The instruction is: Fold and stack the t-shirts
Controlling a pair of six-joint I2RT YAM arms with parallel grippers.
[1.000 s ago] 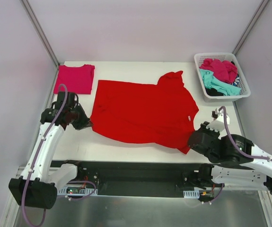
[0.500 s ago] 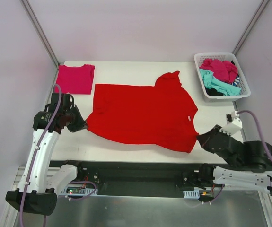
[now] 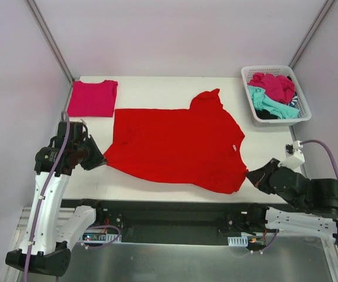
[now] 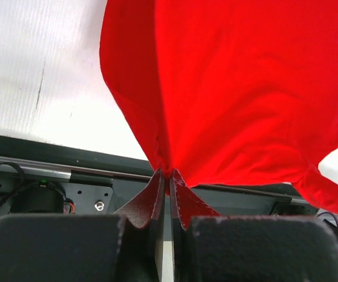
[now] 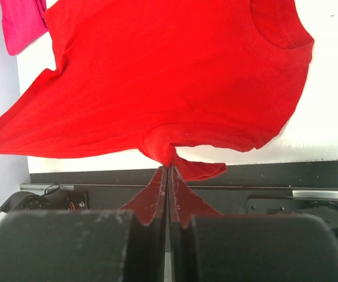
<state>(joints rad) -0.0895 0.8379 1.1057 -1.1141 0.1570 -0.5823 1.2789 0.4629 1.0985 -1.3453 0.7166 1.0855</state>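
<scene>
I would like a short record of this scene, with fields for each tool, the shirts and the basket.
left tool: shut on red shirt, near left corner
right tool: shut on red shirt, near right corner
red shirt: spread on table, unfolded
pink shirt: folded, far left of table
basket: far right, holds loose shirts, magenta, teal, dark

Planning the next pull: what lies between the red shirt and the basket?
Just bare table between red shirt and basket; top view shows it.
</scene>
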